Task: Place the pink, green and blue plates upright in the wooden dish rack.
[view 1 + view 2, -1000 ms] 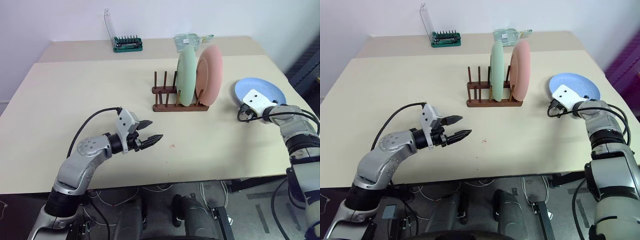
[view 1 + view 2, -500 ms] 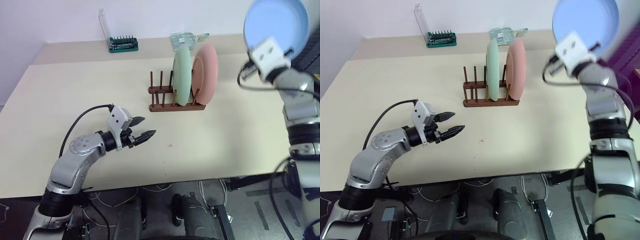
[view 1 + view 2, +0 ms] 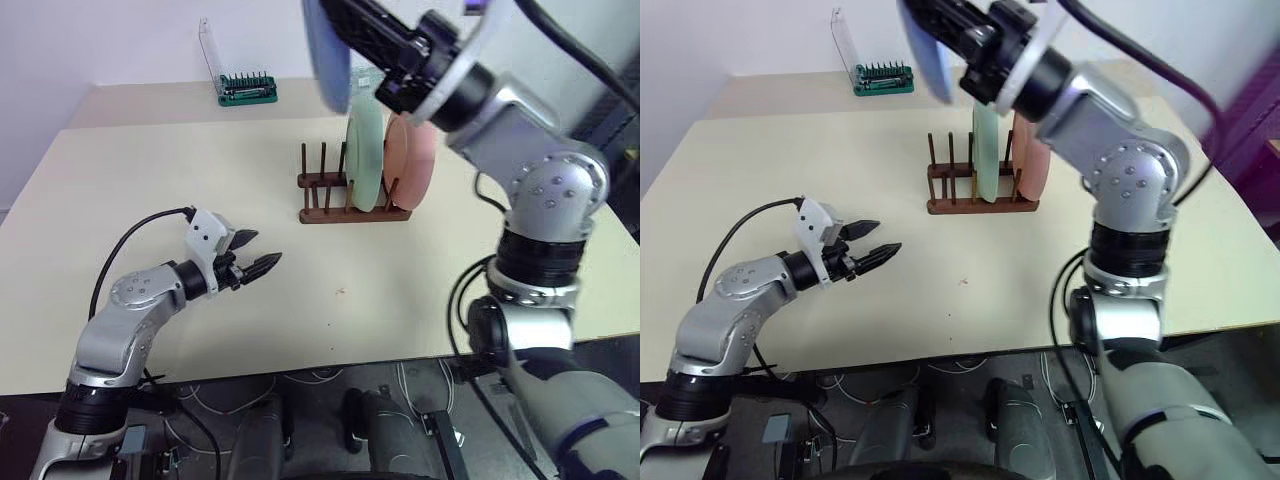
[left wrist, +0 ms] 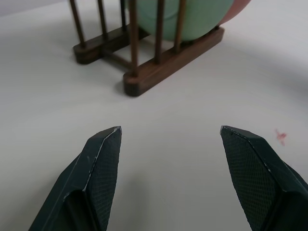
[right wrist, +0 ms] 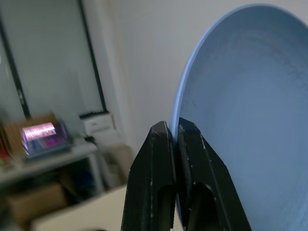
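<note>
Blue plate up off the surface and swung over the rack since a second ago.

My right hand is pinched shut on the blue plate's rim, holding it edge-on above the wooden dish rack; green plate and pink plate stand slotted. It looks light, stiff, slick, so I grip the rim firmly. My left hand hangs open, empty.

blue plate, green plate, pink plate
</note>
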`<action>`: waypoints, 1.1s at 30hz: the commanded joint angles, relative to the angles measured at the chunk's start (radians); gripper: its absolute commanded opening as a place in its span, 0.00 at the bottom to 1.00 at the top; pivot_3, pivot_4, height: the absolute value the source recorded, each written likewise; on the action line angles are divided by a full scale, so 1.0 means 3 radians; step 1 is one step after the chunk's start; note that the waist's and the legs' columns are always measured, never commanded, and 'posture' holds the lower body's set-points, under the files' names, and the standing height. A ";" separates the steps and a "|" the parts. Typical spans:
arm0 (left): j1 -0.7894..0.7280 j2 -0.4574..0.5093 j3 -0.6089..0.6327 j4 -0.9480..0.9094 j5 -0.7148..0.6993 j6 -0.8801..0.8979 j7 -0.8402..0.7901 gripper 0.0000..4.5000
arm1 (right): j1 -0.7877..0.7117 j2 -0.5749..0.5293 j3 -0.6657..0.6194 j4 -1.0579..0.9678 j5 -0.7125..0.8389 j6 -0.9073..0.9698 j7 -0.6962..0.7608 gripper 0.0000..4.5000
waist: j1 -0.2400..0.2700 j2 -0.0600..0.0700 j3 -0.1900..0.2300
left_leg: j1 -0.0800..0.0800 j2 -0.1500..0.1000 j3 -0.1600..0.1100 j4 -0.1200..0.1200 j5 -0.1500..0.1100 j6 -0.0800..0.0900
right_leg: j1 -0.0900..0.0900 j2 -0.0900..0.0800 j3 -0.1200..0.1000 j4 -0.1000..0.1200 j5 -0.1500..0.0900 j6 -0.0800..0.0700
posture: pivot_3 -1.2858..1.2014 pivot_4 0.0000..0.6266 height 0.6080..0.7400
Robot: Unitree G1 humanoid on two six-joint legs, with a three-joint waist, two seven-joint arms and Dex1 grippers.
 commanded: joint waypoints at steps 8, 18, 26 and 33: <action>0.0099 0.0066 0.0154 -0.0145 -0.0050 -0.0047 -0.0033 0.75 | 0.0027 0.0114 -0.0171 0.0549 0.0092 0.0143 -0.0360 0.01 | -0.0017 0.0000 0.0000 | -0.0002 -0.0003 0.0001 0.0000 -0.0001 0.0002 | -0.0001 0.0000 0.0000 -0.0006 0.0000 0.0001 | 0.52 0.24 0.92; 0.0046 0.0049 0.0108 -0.0146 -0.0046 -0.0037 -0.0028 0.75 | -0.0054 0.0206 -0.0250 0.1045 0.0004 0.0154 -0.0473 0.01 | -0.0020 0.0001 0.0000 | -0.0002 -0.0002 0.0001 -0.0002 -0.0001 0.0002 | -0.0003 0.0002 0.0001 -0.0004 0.0000 0.0001 | 0.52 0.24 0.92; 0.0038 0.0041 0.0085 -0.0148 -0.0047 -0.0030 -0.0029 0.75 | -0.0162 0.0179 -0.0214 0.0820 -0.0117 0.0118 -0.0381 0.01 | -0.0021 0.0001 0.0000 | -0.0003 -0.0001 0.0001 -0.0002 -0.0001 0.0002 | -0.0005 0.0002 0.0001 -0.0005 0.0000 0.0001 | 0.52 0.24 0.92; 0.0023 0.0021 0.0060 -0.0140 -0.0047 -0.0034 -0.0027 0.75 | -0.0292 0.0239 -0.0330 0.0640 0.0073 0.0196 -0.0530 0.01 | -0.0020 0.0002 0.0001 | -0.0004 -0.0001 0.0001 -0.0003 -0.0001 0.0002 | -0.0006 0.0002 0.0001 -0.0005 0.0000 0.0001 | 0.52 0.24 0.92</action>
